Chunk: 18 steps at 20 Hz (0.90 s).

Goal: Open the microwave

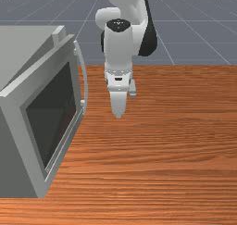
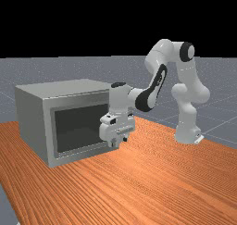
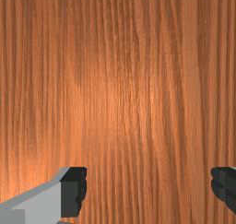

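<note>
Grpr (image 1: 119, 115) off handle (image 1: 85, 78), to front view's R, pts down | jaws wide apart, nil btwn | prob. spread to straddle handle, pull door (image 1: 51, 113)

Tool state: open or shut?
Open. In the wrist view the tool's two fingers stand wide apart, with nothing held between them.

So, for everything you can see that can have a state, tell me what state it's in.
Microwave, standing upright on the table.
Door, not wide open; shut or slightly ajar, I can't tell which.
Handle, not gripped.
Hand, open, nothing between its fingers.
Arm, bent.
</note>
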Available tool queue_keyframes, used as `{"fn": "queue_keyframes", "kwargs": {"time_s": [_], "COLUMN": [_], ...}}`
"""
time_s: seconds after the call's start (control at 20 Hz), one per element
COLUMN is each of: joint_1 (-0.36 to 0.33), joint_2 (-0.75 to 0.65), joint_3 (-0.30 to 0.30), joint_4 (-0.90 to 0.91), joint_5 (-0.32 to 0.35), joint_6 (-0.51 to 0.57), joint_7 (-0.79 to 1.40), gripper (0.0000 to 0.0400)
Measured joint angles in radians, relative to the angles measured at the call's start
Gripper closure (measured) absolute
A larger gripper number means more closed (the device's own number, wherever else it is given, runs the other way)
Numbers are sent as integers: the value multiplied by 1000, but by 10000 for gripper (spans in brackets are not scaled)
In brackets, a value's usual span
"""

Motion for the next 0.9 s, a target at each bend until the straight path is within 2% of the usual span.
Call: {"fn": "queue_keyframes", "kwargs": {"time_s": [0.05,0.1,0.15,0.3,0.35,0.4,0.45,0.5,0.55,0.65,0.9], "joint_1": [0,2,3,4,9,1,-13,-28,-43,-43,-51], "joint_2": [0,-5,-10,-16,-148,-288,-383,-441,-474,-504,-521], "joint_3": [0,-3,-5,-8,-31,-52,-64,-66,-61,-46,-44], "joint_4": [0,-5,-8,-11,-152,-223,-262,-292,-317,-340,-364], "joint_5": [0,2,4,5,6,16,26,35,43,50,61], "joint_6": [0,-2,-3,-5,-72,-132,-160,-167,-167,-161,-166], "joint_7": [0,19,30,44,244,444,654,875,1103,1362,1505], "gripper": [151,92,56,12,162,254,310,345,366,387,399]}}
